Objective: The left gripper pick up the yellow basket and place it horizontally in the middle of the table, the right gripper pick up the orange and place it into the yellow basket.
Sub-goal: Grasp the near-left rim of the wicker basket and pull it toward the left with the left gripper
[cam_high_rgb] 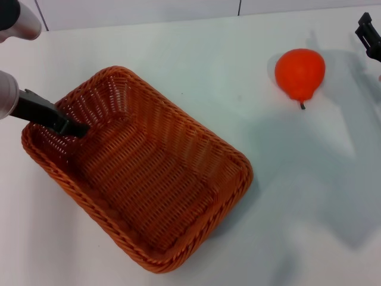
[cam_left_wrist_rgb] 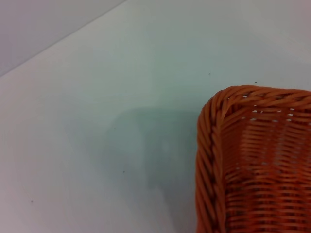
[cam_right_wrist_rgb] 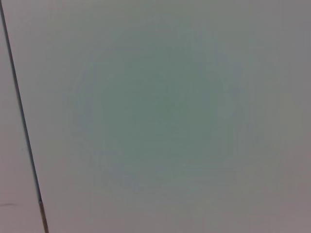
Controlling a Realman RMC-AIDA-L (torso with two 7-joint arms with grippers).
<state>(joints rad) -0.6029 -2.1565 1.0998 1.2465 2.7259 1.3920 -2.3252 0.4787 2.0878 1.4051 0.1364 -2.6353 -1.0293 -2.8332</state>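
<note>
The basket, orange-brown woven wicker, lies at a slant on the white table, left of the middle. The left gripper reaches over the basket's left end wall, with its black tip inside the basket against that wall. One basket corner shows in the left wrist view. The orange sits on the table at the back right, apart from the basket, its stem towards me. The right gripper shows only in part at the right edge, to the right of the orange and clear of it.
The table's back edge runs along the top of the head view. The right wrist view shows only bare white surface and a thin dark seam.
</note>
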